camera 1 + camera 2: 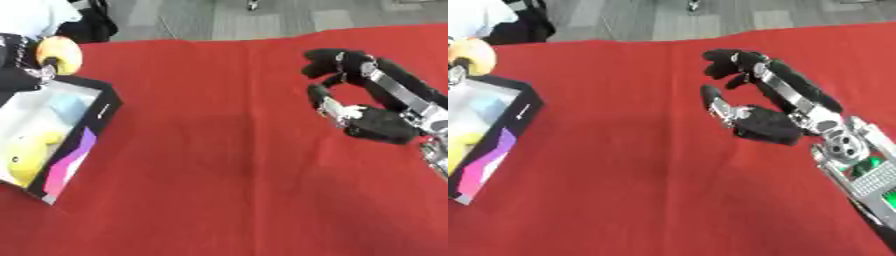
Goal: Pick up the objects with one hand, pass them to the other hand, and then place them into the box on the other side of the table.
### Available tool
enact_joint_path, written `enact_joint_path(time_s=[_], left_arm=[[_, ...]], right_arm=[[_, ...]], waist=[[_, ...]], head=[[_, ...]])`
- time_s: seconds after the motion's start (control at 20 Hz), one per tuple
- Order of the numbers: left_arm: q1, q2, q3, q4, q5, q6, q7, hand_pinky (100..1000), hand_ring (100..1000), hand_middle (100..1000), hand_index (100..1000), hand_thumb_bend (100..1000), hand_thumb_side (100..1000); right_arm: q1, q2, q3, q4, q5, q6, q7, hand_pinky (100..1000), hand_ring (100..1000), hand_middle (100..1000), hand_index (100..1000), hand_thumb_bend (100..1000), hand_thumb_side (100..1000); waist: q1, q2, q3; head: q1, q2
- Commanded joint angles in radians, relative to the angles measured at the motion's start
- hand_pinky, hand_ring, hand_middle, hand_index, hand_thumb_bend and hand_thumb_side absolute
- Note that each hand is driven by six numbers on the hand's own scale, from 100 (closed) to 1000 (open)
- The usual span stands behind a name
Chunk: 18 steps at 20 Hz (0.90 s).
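No writing reads on your box [103,111] (black rim, pink-purple side). A yellow-orange round object [59,54] sits in your left hand [19,62], above the box's far corner. Your right hand [765,122] hovers curled, empty.

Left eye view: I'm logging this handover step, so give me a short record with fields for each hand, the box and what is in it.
left hand: upper left, above the box's far end, fingers curled round a round yellow-orange object
right hand: over the red cloth at the right, fingers curled, holding nothing
box: left edge of the table, open, dark rim
in box: yellow object, pale blue object
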Motion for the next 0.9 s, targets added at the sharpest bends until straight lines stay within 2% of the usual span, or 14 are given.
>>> enact_joint_path(time_s=[0.05,0.5,0.65,0.7,0.75,0.8,0.9], left_arm=[[0.004,0.058,0.036,0.012,-0.013,-0.005,0.026,701,622,509,583,100,124],[0.036,0.058,0.053,0.083,-0.134,-0.025,0.038,737,659,559,637,100,100],[0.039,0.055,0.051,0.098,-0.188,-0.038,0.033,764,710,615,710,287,344],[0.039,0.053,0.051,0.103,-0.211,-0.044,0.026,776,739,636,732,365,509],[0.039,0.052,0.051,0.108,-0.234,-0.050,0.020,785,753,656,748,444,627],[0.039,0.050,0.053,0.113,-0.253,-0.058,0.015,792,762,674,758,517,694],[0.039,0.048,0.059,0.123,-0.281,-0.069,0.006,792,762,674,758,517,694]], right_arm=[[-0.011,-0.018,-0.020,-0.021,-0.011,-0.004,-0.018,748,816,750,908,123,650],[-0.007,-0.019,-0.028,-0.021,-0.032,-0.015,-0.049,745,811,744,900,121,635],[-0.005,-0.020,-0.029,-0.021,-0.033,-0.017,-0.052,745,809,742,895,122,633],[-0.005,-0.020,-0.029,-0.021,-0.032,-0.018,-0.052,745,809,741,895,122,634],[-0.003,-0.019,-0.029,-0.021,-0.031,-0.017,-0.052,744,809,740,895,123,634],[-0.002,-0.019,-0.029,-0.021,-0.029,-0.017,-0.052,745,809,740,895,120,635],[0.000,-0.019,-0.029,-0.021,-0.028,-0.018,-0.051,745,809,740,895,120,635]], waist=[[-0.015,-0.003,0.003],[-0.022,-0.004,0.001],[-0.023,-0.003,-0.001],[-0.024,-0.003,-0.002],[-0.025,-0.003,-0.002],[-0.025,-0.003,-0.003],[-0.026,-0.003,-0.004]], head=[[0.017,-0.011],[0.023,-0.018],[0.022,-0.017],[0.022,-0.017],[0.021,-0.017],[0.020,-0.017],[0.018,-0.016]])
